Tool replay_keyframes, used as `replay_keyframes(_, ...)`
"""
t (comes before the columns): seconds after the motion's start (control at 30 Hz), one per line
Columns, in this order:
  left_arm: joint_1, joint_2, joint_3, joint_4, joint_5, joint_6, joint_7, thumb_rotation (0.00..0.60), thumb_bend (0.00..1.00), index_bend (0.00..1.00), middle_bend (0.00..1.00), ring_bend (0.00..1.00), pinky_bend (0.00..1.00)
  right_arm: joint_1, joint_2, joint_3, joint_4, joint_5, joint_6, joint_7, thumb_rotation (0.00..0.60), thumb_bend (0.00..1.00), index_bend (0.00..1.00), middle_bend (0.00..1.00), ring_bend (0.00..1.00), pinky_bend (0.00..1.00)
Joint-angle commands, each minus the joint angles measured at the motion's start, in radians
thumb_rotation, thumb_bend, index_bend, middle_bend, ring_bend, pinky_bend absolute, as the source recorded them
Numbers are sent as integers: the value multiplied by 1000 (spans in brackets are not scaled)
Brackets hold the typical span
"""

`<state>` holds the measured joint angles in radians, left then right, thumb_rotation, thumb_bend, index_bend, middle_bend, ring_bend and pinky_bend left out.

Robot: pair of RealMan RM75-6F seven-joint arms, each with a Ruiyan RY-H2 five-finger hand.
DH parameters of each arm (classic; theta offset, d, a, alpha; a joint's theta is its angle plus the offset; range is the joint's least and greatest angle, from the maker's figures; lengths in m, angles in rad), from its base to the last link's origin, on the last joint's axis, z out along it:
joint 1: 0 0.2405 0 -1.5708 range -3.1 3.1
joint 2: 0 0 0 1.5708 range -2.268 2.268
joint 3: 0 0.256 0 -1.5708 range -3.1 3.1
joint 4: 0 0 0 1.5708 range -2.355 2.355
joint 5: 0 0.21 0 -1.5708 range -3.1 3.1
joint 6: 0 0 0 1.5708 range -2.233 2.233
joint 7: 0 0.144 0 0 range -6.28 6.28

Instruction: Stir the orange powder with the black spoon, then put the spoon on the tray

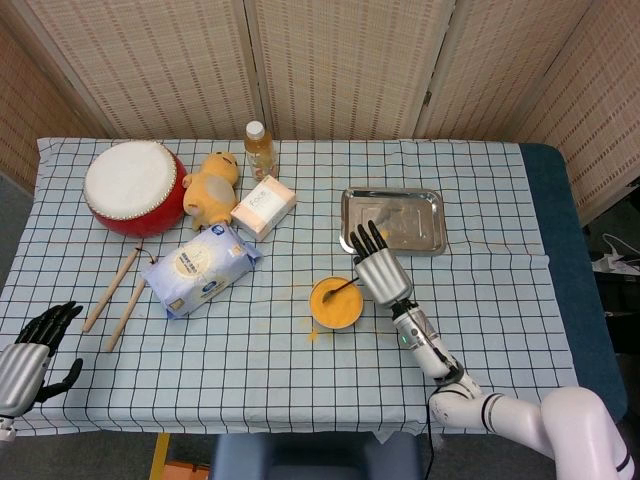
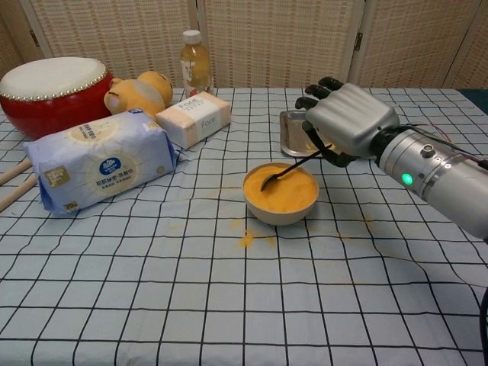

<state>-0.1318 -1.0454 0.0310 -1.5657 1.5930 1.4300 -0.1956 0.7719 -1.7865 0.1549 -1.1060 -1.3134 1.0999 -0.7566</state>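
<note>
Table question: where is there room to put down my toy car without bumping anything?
The widest bare cloth lies along the front edge, below the bowl and tissue pack. More lies right of the tray. It is crowded at the back left around the drum, plush toy and bottle.

Just left of the silver, black-fingered right hand (image 2: 347, 122), a black spoon (image 2: 288, 169) dips into orange powder (image 2: 284, 191). Behind the hand gleams a silver tray (image 1: 392, 221); beneath it spreads a white tablecloth (image 2: 229, 305) checked with dark lines. Farther left stand a red, white-topped drum (image 1: 134, 187) and a yellow plush toy (image 1: 211, 186).
</note>
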Motion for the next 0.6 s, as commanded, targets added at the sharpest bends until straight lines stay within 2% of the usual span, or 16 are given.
replay_keyframes(0.03, -1, 0, 1, -3, 3, -1, 4, 600, 456, 4, 17, 0, 117, -27, 55, -22, -81, -9, 12, -20, 600, 549, 798, 124, 0, 35)
replay_keyframes(0.23, 1, -2, 4, -6, 11, 5, 11, 600, 457, 4, 17, 0, 117, -47, 111, -12, -183, 13, 22, -40, 600, 549, 800, 124, 0, 35)
replay_keyframes(0.43, 4, -1, 4, -7, 11, 11, 11, 600, 457, 3, 17, 0, 117, -57, 119, 0, -198, -9, 69, -25, 600, 549, 800, 124, 0, 35)
replay_keyframes(0.6, 4, -1, 4, -7, 12, 12, 10, 600, 456, 4, 16, 0, 117, -86, 156, -22, -252, -14, 77, -4, 600, 549, 801, 124, 0, 35)
